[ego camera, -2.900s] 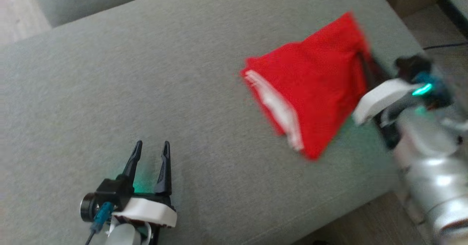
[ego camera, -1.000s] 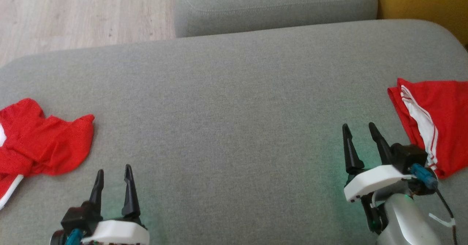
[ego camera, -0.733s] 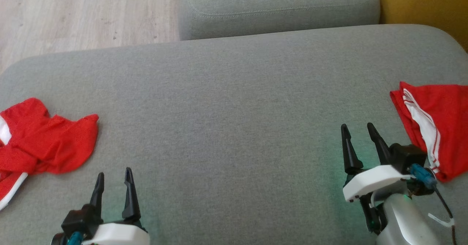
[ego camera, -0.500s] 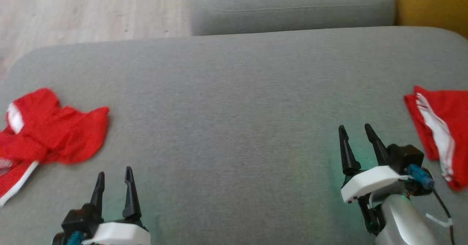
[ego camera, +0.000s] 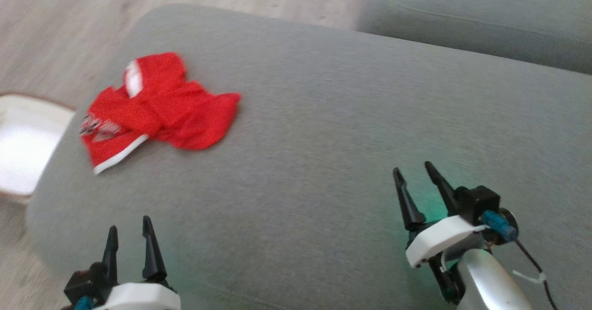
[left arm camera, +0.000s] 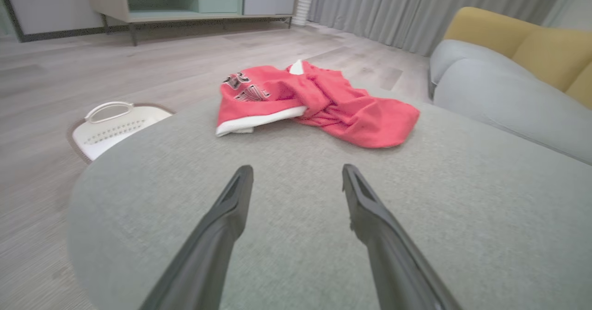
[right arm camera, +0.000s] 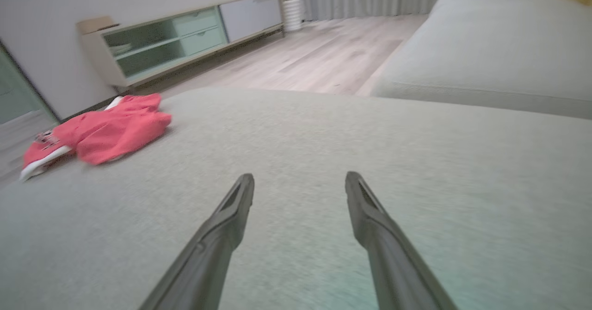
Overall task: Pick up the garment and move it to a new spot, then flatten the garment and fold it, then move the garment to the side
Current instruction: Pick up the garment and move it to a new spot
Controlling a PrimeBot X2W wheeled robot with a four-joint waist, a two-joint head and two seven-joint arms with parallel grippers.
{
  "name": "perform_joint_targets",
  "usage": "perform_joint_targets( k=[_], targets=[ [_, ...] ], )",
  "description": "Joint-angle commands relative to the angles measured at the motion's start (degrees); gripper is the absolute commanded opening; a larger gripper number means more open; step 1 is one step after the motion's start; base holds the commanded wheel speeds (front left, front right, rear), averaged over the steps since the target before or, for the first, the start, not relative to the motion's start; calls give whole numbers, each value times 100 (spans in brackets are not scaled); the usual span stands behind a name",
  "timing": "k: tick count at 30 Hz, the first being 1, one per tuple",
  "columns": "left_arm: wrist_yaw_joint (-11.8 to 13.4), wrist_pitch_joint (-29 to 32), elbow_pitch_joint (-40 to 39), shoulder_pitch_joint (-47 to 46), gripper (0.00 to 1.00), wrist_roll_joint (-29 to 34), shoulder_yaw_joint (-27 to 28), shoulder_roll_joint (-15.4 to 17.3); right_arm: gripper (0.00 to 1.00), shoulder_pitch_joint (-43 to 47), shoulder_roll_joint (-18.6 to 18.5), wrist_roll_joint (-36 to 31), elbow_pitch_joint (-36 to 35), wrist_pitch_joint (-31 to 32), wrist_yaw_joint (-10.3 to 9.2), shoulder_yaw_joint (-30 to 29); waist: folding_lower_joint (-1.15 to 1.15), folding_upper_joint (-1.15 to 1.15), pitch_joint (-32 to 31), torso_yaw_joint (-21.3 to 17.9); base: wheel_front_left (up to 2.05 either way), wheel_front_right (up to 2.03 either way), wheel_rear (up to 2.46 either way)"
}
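Observation:
A crumpled red garment (ego camera: pixel 157 108) with a white hem and dark lettering lies near the left end of the grey cushion (ego camera: pixel 323 162). From the left wrist it is the red garment (left arm camera: pixel 314 104) straight ahead of the fingers; from the right wrist the red garment (right arm camera: pixel 99 134) sits far off to the left. My left gripper (ego camera: pixel 129 229) stands open at the cushion's near edge, well short of the cloth, nothing between its fingers. My right gripper (ego camera: pixel 414 173) is open too, over bare cushion at the right.
A white perforated basket (ego camera: pixel 21 148) stands on the wooden floor (ego camera: pixel 69 27) just left of the cushion, also seen as the basket (left arm camera: pixel 115 125). A second grey cushion (ego camera: pixel 476 18) lies beyond at the top right. A low cabinet (right arm camera: pixel 180 37) lines the far wall.
The head camera has swung left: the crumpled garment now sits further into the picture and the folded red one at the right has left it. The left gripper stays open; the right one has opened.

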Motion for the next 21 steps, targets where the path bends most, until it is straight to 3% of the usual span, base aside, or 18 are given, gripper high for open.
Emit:
perform_joint_targets(
  k=[1,5,11,17,21],
  targets=[
    [12,-55,-135,-169,100,-19,210,30,100,-160,7,26,-139,-63,-4,162,0,0,89,424,0,0,0],
    [18,-55,-91,-187,100,-24,320,30,100,-280,7,80,-112,-63,-4,342,0,0,154,593,0,0,0],
    [-90,-55,-72,-460,100,-149,558,30,100,-493,7,-16,-149,-63,-4,486,0,0,427,512,0,0,0],
    [-404,-55,-16,-1540,100,104,1189,61,100,-836,7,-343,-407,-63,-4,474,0,0,1100,246,0,0,0],
    [-555,-55,250,-2327,100,313,1385,343,100,-1014,-33,-630,-658,-63,-4,464,0,0,1469,82,0,0,0]
  ],
)
